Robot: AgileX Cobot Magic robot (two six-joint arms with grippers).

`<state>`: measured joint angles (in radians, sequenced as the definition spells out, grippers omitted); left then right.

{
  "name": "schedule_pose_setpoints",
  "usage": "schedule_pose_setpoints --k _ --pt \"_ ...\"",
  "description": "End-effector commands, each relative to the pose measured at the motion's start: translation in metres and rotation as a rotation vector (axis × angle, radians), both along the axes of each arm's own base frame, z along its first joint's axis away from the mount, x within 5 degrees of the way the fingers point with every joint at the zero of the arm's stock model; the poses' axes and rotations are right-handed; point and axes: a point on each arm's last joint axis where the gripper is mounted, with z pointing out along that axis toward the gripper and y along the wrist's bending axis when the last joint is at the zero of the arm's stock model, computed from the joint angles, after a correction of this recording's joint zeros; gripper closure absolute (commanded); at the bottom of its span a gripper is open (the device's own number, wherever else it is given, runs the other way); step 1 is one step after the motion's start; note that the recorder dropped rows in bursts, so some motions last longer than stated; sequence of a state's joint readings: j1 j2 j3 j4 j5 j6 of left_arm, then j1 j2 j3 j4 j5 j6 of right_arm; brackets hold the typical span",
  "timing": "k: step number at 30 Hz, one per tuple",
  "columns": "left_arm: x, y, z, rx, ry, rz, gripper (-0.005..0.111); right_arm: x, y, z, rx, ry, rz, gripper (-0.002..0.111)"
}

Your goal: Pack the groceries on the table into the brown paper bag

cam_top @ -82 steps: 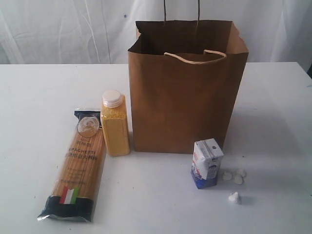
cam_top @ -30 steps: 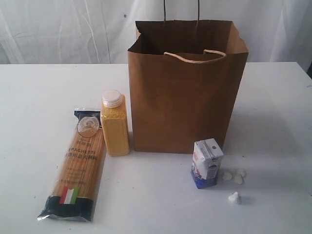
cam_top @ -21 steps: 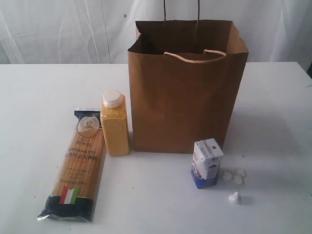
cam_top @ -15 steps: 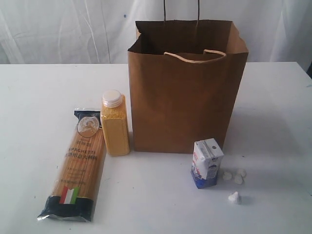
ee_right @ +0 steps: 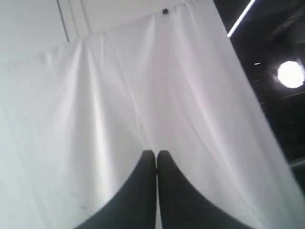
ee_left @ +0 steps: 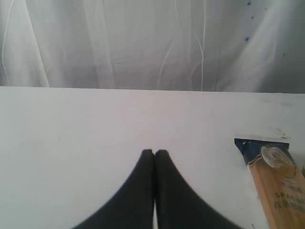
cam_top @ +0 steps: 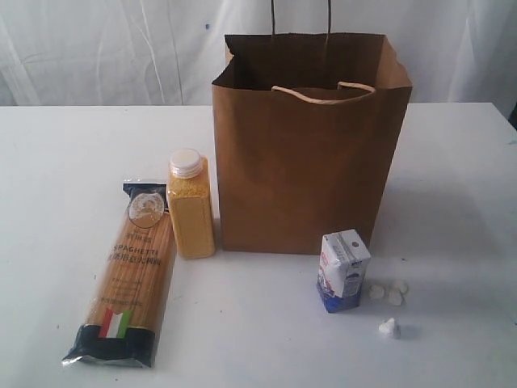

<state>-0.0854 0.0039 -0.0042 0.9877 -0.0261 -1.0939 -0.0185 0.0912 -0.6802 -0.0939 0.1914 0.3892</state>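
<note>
White tabletop (cam_top: 73, 153) held spaghetti packet (cam_top: 129, 275), yellow-grain bottle (cam_top: 191, 206) and small carton (cam_top: 342, 271) by the upright brown paper bag (cam_top: 307, 178), left gripper (ee_left: 154, 152) and right gripper (ee_right: 156, 152) both pinched shut, empty, so jaws likely needed opening wide to take the bottle mid-body

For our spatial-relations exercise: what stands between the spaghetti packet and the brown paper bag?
The upright yellow-grain bottle stands between the spaghetti packet and the brown paper bag, seen in the exterior view.

White draped curtain (cam_top: 97, 48), perhaps ceiling lamp (ee_right: 290, 74)
</note>
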Motion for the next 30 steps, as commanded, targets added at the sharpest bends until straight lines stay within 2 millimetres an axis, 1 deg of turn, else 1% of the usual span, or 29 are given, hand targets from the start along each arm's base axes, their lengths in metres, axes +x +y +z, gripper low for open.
schedule_pose_setpoints --k 1,3,5,6,7,8,10,11,12,13,15,16,17,18,20,21,23,27,30 --pt "0.000 -0.001 -0.001 0.018 -0.005 -0.012 0.106 -0.006 0.003 0.034 0.038 -0.061 0.078 0.108" --pt "0.000 -0.001 -0.001 0.018 -0.005 -0.012 0.106 0.008 0.004 0.036 -0.175 0.059 -0.027 0.108" --pt "0.000 -0.001 -0.001 0.018 -0.005 -0.012 0.106 0.037 0.001 0.023 -0.501 0.280 -0.152 0.108" --pt "0.000 -0.001 -0.001 0.018 -0.005 -0.012 0.106 0.054 -0.003 0.014 -0.590 0.404 -0.183 0.108" --pt "0.000 -0.001 -0.001 0.018 -0.005 -0.012 0.106 0.072 -0.011 -0.001 -0.627 0.587 -0.229 0.108" --pt "0.000 -0.001 -0.001 0.018 -0.005 -0.012 0.106 0.088 -0.017 -0.012 -0.598 0.722 -0.250 0.108" --pt "0.000 -0.001 -0.001 0.017 -0.004 -0.011 0.106 0.112 -0.025 -0.037 -0.416 1.017 -0.267 0.108" --pt "0.000 -0.001 -0.001 0.017 -0.004 -0.011 0.106 0.123 -0.023 -0.051 -0.396 1.166 -0.233 0.108" --pt "0.000 -0.001 -0.001 0.017 -0.004 -0.011 0.106 0.132 -0.016 -0.060 -0.384 1.252 -0.144 0.108" --pt "0.000 -0.001 -0.001 0.017 -0.004 -0.011 0.106 0.143 -0.002 -0.071 -0.428 1.326 0.014 0.108" --pt "0.000 -0.001 -0.001 0.017 -0.004 -0.011 0.106 0.149 0.029 -0.082 -0.486 1.373 0.363 0.108" --pt "0.000 -0.001 -0.001 0.017 -0.004 -0.011 0.106 0.150 0.040 -0.085 -0.481 1.392 0.474 0.108" --pt "0.000 -0.001 -0.001 0.017 -0.004 -0.011 0.106 0.151 0.049 -0.089 -0.461 1.427 0.542 0.108" --pt "0.000 -0.001 -0.001 0.017 -0.004 -0.011 0.106 0.152 0.054 -0.092 -0.457 1.463 0.553 0.108" --pt "0.000 -0.001 -0.001 0.017 -0.005 -0.012 0.106 0.150 0.060 -0.095 -0.478 1.494 0.518 0.108" --pt "0.000 -0.001 -0.001 0.017 -0.005 -0.012 0.106 0.148 0.063 -0.095 -0.499 1.498 0.492 0.108" --pt "0.000 -0.001 -0.001 0.017 -0.005 -0.012 0.106 0.141 0.073 -0.095 -0.544 1.501 0.507 0.108" --pt "0.000 -0.001 -0.001 0.017 -0.005 -0.012 0.106 0.127 0.105 -0.098 -0.601 1.493 0.642 0.108" --pt "0.000 -0.001 -0.001 0.017 -0.005 -0.012 0.106 0.125 0.135 -0.112 -0.693 1.504 0.650 0.108"
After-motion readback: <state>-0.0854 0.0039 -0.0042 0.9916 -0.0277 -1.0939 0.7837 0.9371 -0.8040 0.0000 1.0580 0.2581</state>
